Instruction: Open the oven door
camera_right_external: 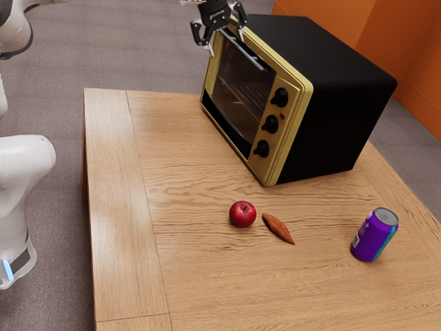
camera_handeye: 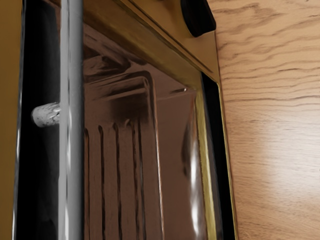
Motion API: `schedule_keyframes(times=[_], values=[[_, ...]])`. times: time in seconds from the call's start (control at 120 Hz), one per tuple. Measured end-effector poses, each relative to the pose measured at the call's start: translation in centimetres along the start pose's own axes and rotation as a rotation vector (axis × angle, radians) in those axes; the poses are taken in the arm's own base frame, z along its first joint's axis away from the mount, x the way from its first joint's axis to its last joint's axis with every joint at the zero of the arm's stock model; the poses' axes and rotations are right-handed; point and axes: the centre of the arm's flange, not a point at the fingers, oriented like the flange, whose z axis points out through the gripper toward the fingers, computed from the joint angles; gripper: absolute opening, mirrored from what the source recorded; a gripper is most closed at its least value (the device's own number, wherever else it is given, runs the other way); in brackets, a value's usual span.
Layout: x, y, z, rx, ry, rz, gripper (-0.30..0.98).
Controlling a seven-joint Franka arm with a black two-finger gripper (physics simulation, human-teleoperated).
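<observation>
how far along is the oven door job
The approach looks done: my gripper is at the handle, near one end. In hand: nothing gripped, the fingers stand apart. Left: closing on the handle, then pulling the door open, since it looks shut against the front of the oven.

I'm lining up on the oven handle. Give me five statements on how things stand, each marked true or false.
1. The claw is open near the upper edge of the oven's front. True.
2. The oven door is wide open. False: it sits closed against the oven.
3. Three black knobs line the oven's front beside the door. True.
4. The apple lies between the sweet potato and the can. False: the sweet potato lies between the apple and the can.
5. The can is tipped on its side. False: it stands upright on the table.
</observation>
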Motion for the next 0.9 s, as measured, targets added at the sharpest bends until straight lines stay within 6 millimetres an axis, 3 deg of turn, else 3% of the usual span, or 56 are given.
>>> schedule_keyframes(times=[0.483, 0.55, 0.6, 0.633, 0.7, 0.783, 0.817, 0.85, 0.9], values=[[0.7, 0.5, 2.0, -0.052, -0.010, -0.032, 0.70], [0.7, 1.9, 1.7, -0.066, -0.032, -0.034, 0.68], [1.5, 4.3, 0.8, -0.081, -0.059, -0.022, 0.67], [2.7, 6.9, -1.0, -0.089, -0.069, -0.012, 0.62], [4.6, 11.5, -8.0, -0.076, -0.029, -0.020, 0.65], [4.5, 15.2, -20.2, -0.018, 0.096, -0.077, 0.67], [5.0, 15.5, -24.9, 0.017, 0.128, -0.094, 0.67], [6.9, 14.3, -28.6, 0.040, 0.130, -0.102, 0.68], [11.0, 11.4, -30.9, 0.037, 0.096, -0.111, 0.68]])
